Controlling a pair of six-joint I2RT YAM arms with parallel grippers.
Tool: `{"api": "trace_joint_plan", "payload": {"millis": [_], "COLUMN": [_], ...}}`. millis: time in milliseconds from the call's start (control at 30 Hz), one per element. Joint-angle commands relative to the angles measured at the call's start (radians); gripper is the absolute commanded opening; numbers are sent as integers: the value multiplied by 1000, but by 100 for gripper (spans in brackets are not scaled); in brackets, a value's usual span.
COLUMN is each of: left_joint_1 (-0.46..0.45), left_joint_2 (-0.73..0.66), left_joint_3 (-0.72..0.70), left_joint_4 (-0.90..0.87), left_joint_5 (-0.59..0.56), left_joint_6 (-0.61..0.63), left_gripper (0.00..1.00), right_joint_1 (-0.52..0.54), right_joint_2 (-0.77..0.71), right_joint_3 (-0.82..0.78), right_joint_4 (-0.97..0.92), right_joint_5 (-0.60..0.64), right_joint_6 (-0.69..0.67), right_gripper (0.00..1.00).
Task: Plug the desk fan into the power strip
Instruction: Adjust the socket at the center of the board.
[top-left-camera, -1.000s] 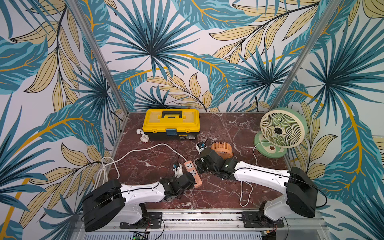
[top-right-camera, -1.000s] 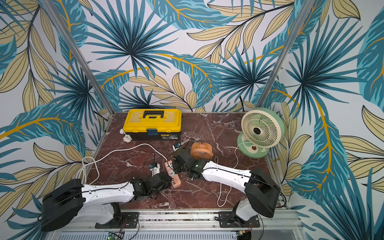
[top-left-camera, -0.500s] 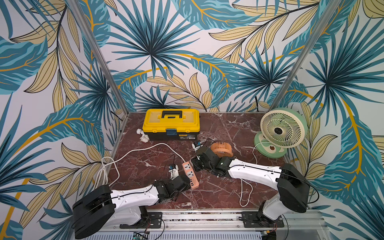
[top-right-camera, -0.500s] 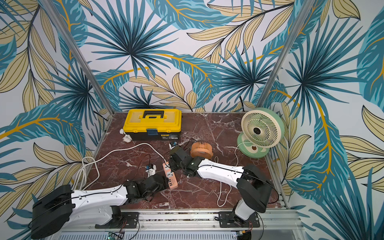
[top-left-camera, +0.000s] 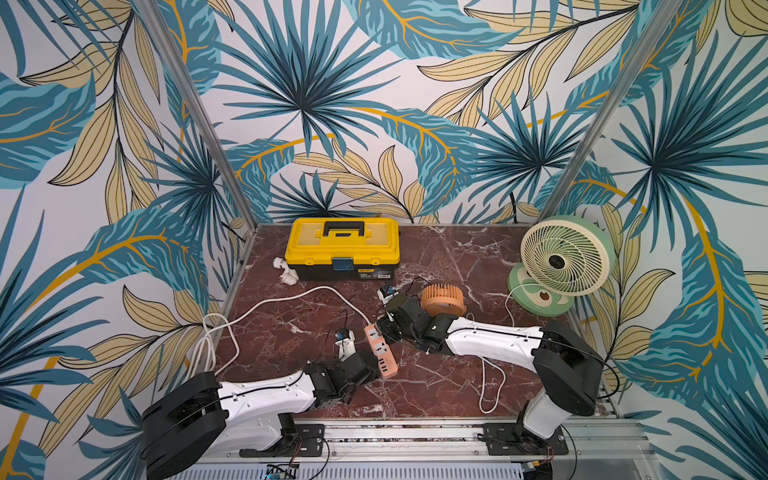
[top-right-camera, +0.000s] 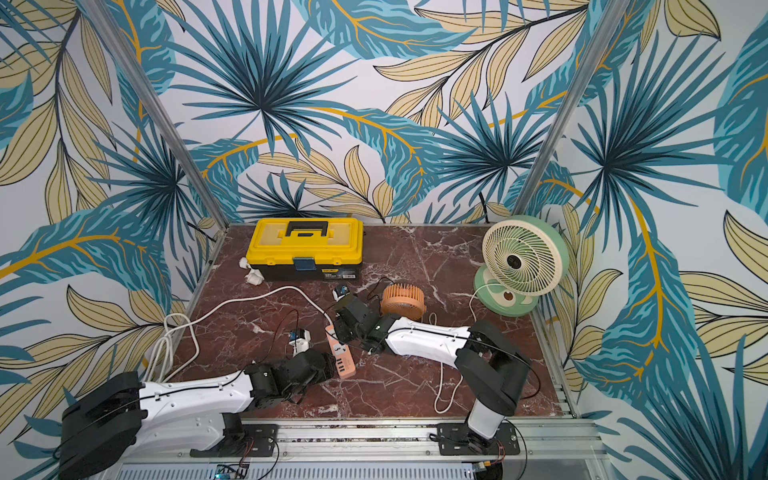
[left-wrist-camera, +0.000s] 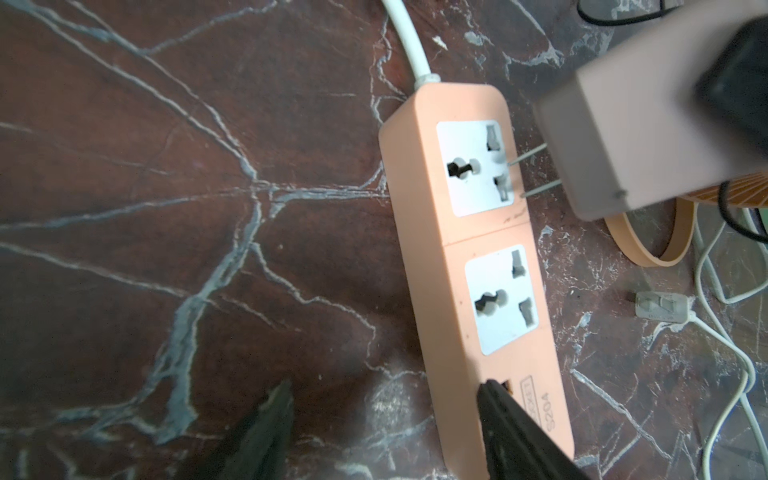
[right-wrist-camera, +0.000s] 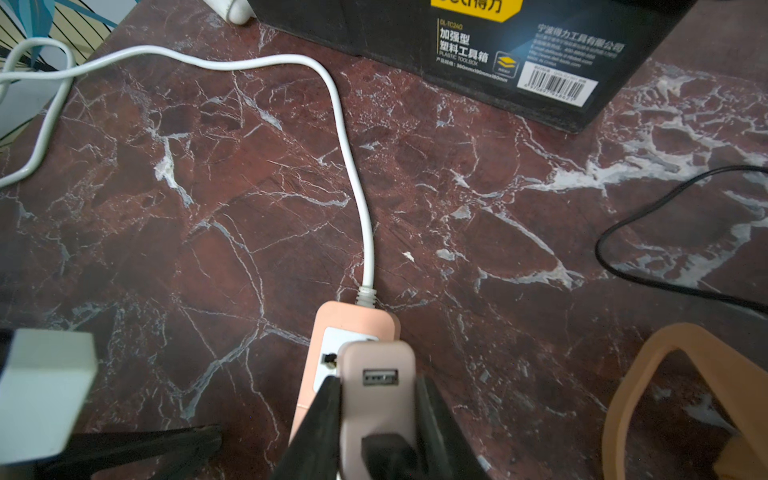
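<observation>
Lower centre, the left gripper (left-wrist-camera: 386, 388) is gaping over the USB end of the power strip (top-left-camera: 379, 348). This smooth salmon bar is lying flat mid-frame, long axis slanting up-left, cord end farthest. The right gripper (right-wrist-camera: 378, 390) is clamping a pink adapter (left-wrist-camera: 623, 124), prongs aiming at the far socket (left-wrist-camera: 478, 166). Leaf-printed walls (top-left-camera: 374, 124) are enclosing the veined red marble table (top-left-camera: 436, 257).

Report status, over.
Left gripper open, one finger over USB end of power strip. Right gripper shut on pink adapter; prongs at cord-end socket, not seated. Socket unobstructed.
</observation>
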Motion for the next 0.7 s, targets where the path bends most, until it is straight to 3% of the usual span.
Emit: {"api": "trace_joint_plan", "payload": {"millis": [0,667], "left_joint_1": [8,11], "left_joint_2": [-4,-4], "left_joint_3": [-41,-71], "left_joint_4": [-8,27], "left_joint_5": [-13,-2], "left_joint_6": [-4,-4], "left_gripper": [74,75], "right_joint_1": [-2,-1], "right_joint_2": [22,65], "right_joint_3": [20,49], "right_joint_4": [18,-12], "right_joint_5": [8,41], "right_joint_6": [-28,-57], "right_gripper": [0,0]}}
